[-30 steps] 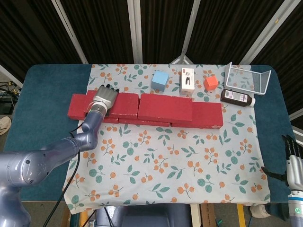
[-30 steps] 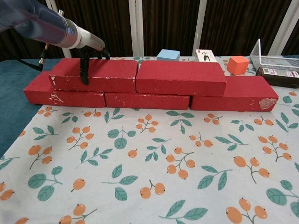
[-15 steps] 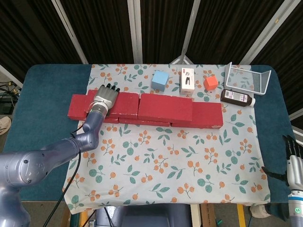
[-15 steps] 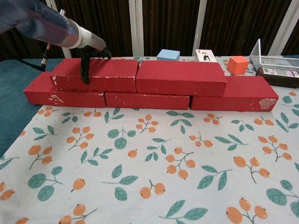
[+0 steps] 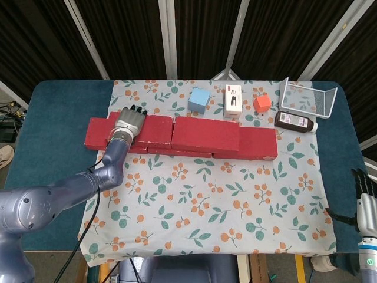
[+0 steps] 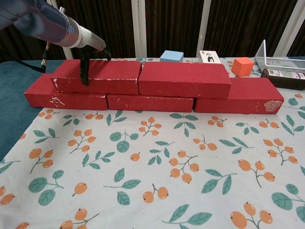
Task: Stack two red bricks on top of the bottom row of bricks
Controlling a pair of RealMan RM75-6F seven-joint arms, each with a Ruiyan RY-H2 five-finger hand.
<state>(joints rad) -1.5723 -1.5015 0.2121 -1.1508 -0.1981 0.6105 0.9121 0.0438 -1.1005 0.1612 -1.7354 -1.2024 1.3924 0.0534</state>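
Bricks, red: bottom row [image 6: 150,102] of three lying across floral cloth [image 5: 206,194]; two upper bricks sitting on it, L one [image 6: 107,75] & R one [image 6: 183,78] touching end to end. L hand [image 5: 129,122] resting on top of L upper brick, thumb hanging down its front face, other fingers draping over the top. R hand [image 5: 365,200] idling at table's near R edge w/ fingers pointing forward, apart, holding nothing.

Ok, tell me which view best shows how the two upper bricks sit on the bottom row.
The chest view: side-on, the upper left brick and upper right brick rest across the bottom row, the left hand on one. The head view, from above, flattens the layers.
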